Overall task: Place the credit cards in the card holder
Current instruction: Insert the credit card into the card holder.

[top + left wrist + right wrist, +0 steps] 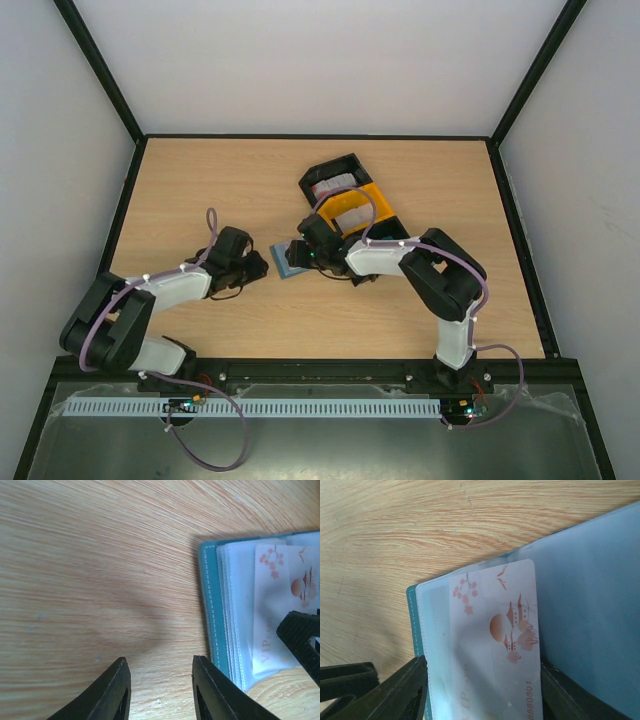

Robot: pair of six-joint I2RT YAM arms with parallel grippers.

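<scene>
The teal card holder lies open on the table, its pale pockets facing up. A red-and-white credit card rests on the pocket leaf, partly under the frosted sleeve. My right gripper stands open, one finger on each side of the card and leaf. More credit cards lie in the black bin. My left gripper is open over bare wood, just left of the card holder, with nothing between its fingers. In the top view the card holder sits between both grippers.
A black bin and a yellow bin stand together behind the right wrist. The right gripper's black finger reaches over the card in the left wrist view. Bare wood lies left of the card holder.
</scene>
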